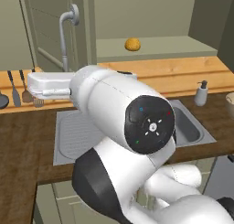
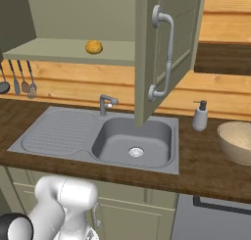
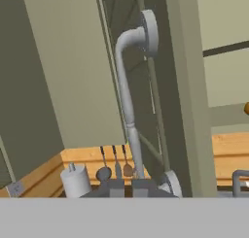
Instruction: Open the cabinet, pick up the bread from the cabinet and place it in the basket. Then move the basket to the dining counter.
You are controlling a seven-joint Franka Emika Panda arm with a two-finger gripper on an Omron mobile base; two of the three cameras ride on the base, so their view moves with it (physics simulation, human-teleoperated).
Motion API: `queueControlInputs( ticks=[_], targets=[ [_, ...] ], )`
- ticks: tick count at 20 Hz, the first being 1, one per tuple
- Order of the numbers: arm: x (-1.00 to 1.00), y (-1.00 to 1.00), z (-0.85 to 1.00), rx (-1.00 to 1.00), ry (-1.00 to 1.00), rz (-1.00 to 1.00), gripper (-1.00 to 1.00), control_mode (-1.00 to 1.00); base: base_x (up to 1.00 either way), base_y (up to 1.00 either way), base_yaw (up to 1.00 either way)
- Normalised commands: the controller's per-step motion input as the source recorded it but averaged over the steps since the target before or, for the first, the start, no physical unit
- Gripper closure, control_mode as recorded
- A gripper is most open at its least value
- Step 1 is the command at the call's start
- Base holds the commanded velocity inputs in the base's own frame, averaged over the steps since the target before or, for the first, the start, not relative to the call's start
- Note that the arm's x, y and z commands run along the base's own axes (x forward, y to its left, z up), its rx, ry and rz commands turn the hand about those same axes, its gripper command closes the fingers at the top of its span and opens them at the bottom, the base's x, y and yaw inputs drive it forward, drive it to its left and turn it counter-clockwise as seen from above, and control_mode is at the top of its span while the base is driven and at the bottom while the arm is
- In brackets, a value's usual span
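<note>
Cabinet [image 2: 162,53] ajar, bread [image 2: 93,47] on shelf

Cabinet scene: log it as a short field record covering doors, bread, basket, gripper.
cabinet: both doors swung open, shelf exposed
handle: curved grey bar, close ahead of the hand camera
bread: on the cabinet shelf, untouched
basket: on the dark worktop right of the soap dispenser, nothing seen inside
gripper: fingertips near the handle's lower end; open or shut cannot be told
sink: below the open door
</note>
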Motion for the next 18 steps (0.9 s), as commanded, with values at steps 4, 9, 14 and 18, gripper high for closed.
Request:
queueControlInputs(
  ticks=[4,9,14,18],
  targets=[
    [-0.95,-0.96,0.33,0.11,-0.02,-0.04,1.00,-1.00,0.00,0.00,0.00],
    [0.00,-1.00,0.06,0.08,0.25,-0.01,1.00,-1.00,0.00,0.00,0.00],
    [0.48,-1.00,0.00,0.01,0.10,0.00,1.00,-1.00,0.00,0.00,0.00],
    [0.66,-1.00,-0.03,0.00,0.31,0.00,1.00,-1.00,0.00,0.00,0.00]
  ],
)
